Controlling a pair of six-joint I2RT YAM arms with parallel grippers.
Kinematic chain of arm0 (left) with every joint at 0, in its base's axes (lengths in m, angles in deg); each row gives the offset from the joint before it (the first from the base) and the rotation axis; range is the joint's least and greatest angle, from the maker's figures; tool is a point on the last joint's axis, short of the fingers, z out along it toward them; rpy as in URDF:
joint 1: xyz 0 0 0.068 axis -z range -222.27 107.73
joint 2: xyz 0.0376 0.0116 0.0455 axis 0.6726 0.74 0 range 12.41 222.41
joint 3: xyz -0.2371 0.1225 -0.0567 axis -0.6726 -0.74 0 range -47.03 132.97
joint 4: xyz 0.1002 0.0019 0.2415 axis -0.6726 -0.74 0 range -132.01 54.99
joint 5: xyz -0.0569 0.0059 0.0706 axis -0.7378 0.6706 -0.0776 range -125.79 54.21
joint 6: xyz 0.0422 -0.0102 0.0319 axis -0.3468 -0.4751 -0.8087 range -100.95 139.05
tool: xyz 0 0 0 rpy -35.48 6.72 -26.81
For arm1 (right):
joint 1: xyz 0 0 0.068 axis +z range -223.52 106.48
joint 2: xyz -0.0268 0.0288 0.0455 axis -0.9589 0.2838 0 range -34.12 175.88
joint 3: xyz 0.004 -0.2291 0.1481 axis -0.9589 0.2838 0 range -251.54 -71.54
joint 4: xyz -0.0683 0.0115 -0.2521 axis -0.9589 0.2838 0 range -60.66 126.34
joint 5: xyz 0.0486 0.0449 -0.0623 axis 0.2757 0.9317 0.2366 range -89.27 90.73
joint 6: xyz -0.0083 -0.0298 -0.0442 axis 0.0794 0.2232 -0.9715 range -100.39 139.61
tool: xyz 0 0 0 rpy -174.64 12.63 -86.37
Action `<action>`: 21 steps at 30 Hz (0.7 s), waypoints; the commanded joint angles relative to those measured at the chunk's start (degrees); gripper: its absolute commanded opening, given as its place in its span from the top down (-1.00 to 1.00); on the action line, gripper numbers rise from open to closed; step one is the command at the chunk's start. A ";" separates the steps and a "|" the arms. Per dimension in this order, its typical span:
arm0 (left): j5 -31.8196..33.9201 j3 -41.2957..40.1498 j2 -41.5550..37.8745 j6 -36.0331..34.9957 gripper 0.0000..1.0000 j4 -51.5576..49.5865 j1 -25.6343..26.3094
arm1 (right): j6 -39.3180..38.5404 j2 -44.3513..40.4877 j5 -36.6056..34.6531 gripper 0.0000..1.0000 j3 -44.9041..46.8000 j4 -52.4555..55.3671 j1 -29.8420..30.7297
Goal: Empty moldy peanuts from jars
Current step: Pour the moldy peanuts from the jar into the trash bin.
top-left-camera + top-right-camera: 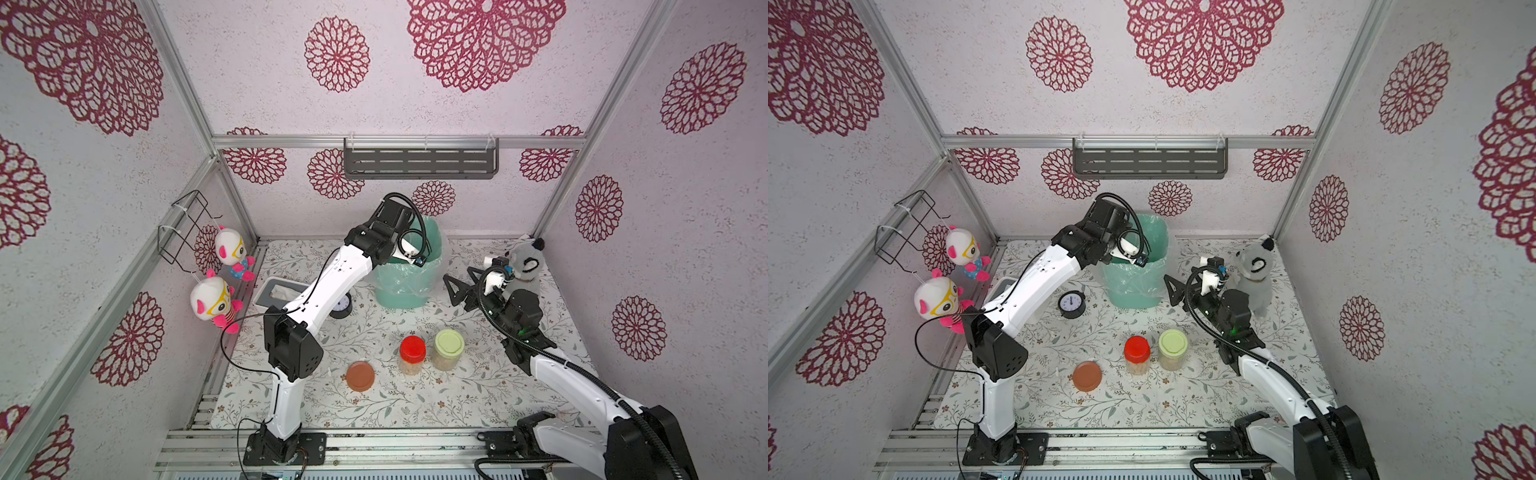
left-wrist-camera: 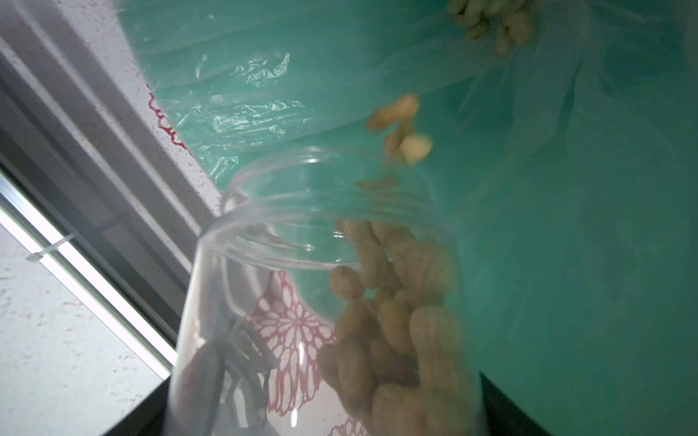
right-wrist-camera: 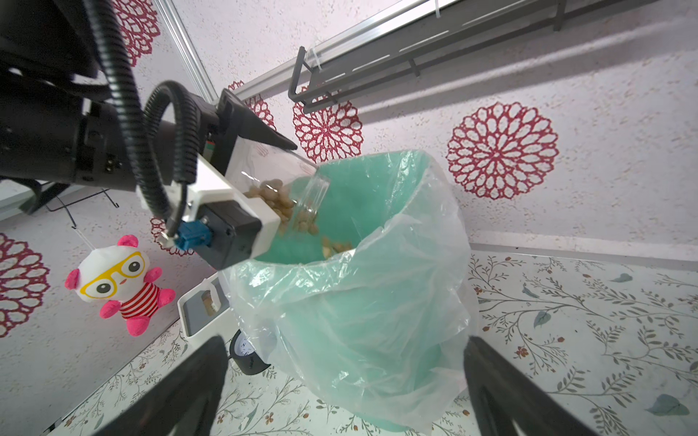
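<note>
Over the teal bin (image 1: 401, 291) at the back of the desk (image 1: 415, 399), the left gripper (image 3: 272, 162) is clenched on the open jar (image 2: 302, 245), grasping its clear body. The jar is tipped mouth-down past the bin's rim. Its peanuts (image 2: 396, 321) lie heaped toward the neck, several are in mid-air below the mouth, and more lie inside the bin's clear plastic liner (image 3: 415, 234).

The right gripper (image 1: 459, 282) is released, its jaws spread wide and empty, and it hangs just beside the bin without touching it.

Near the front of the desk, the red-lidded jar (image 1: 412, 355) and the green-lidded jar (image 1: 448, 349) stand upright side by side, capped, with nuts showing through their walls. A brown-orange lid (image 1: 360, 376) lies flat on the desk beside the red-lidded jar, apart from it.
</note>
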 commanded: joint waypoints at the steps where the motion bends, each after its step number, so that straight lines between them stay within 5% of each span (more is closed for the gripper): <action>1: 3.14 0.25 -1.66 -6.52 1.00 7.37 0.49 | 0.42 0.32 1.39 -0.97 0.51 -3.97 -0.41; 21: 4.12 0.84 -1.25 -10.16 1.00 8.84 1.54 | 0.41 0.30 1.28 -0.97 1.31 -4.85 -0.41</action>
